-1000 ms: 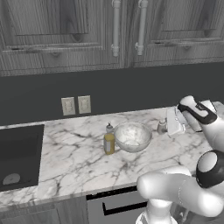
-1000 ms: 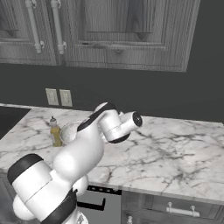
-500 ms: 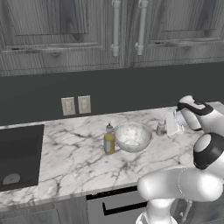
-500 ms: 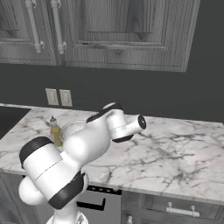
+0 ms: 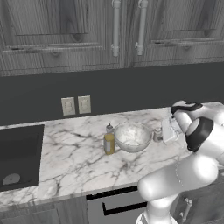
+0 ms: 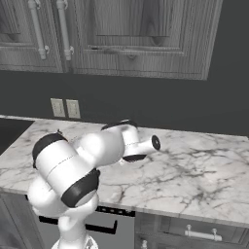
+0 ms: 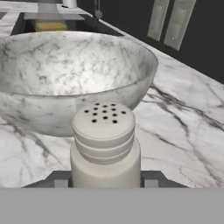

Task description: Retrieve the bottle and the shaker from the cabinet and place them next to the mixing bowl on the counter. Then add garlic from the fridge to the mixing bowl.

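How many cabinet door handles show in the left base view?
2. The left handle and the right handle hang side by side where the two upper cabinet doors meet, above the mixing bowl. Others may lie outside the frame.

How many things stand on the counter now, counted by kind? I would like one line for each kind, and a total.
Bottle: 1
Mixing bowl: 1
Shaker: 0
Total: 2
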